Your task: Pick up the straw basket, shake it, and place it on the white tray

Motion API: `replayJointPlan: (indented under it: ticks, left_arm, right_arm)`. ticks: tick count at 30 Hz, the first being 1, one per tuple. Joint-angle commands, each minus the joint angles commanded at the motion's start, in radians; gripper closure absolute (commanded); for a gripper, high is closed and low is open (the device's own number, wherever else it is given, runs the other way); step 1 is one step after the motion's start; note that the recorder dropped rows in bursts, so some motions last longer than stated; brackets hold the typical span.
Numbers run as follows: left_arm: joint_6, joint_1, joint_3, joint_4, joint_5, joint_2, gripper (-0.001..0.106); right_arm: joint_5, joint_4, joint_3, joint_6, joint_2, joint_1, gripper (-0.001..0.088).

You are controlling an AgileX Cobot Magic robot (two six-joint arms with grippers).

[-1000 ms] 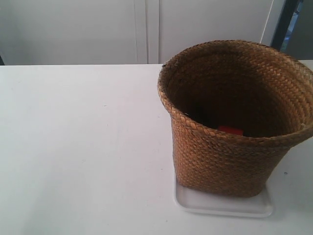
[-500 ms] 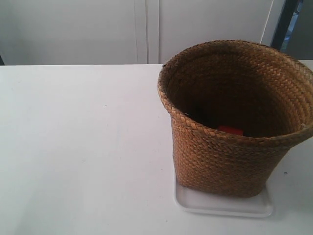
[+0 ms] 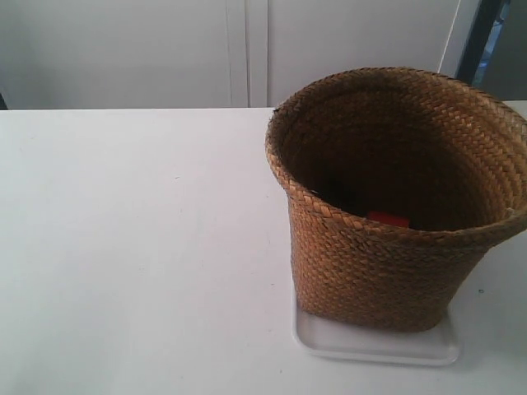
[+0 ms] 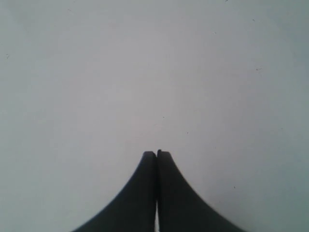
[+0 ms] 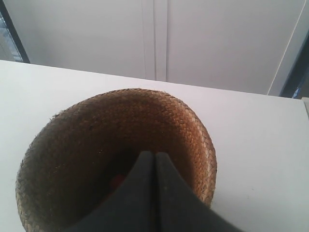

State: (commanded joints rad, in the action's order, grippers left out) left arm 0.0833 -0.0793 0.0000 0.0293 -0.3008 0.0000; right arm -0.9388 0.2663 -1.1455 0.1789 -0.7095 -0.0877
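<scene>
The straw basket (image 3: 387,247) stands upright on the white tray (image 3: 379,347) at the exterior view's right, its base covering most of the tray. A small red thing (image 3: 388,218) lies inside at the bottom. No arm shows in the exterior view. In the right wrist view my right gripper (image 5: 154,153) is shut and empty, held back on the near side of the basket (image 5: 193,130) and looking down into its mouth without touching it. My left gripper (image 4: 156,152) is shut with nothing in it, over bare white table (image 4: 145,72).
The white table (image 3: 123,247) stretches away to the exterior view's left of the basket. White cabinet doors (image 3: 247,49) stand behind the table's far edge. A dark frame (image 3: 482,41) rises at the back right.
</scene>
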Motion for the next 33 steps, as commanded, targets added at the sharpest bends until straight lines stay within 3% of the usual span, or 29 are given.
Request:
replayJointPlan:
  ticks: [23, 27, 33]
  left_arm:
    - [0.0, 0.0, 0.0, 0.0, 0.0, 0.0, 0.105]
    - [0.0, 0.0, 0.0, 0.0, 0.0, 0.0, 0.105]
    - [0.0, 0.0, 0.0, 0.0, 0.0, 0.0, 0.105]
  right_arm:
    - [0.004, -0.008, 0.0, 0.0, 0.011, 0.0, 0.0868]
    - [0.025, 0.002, 0.015, 0.0, 0.078, 0.0, 0.0868]
    - [0.178, -0.002, 0.117, 0.0, 0.246, 0.0, 0.0868]
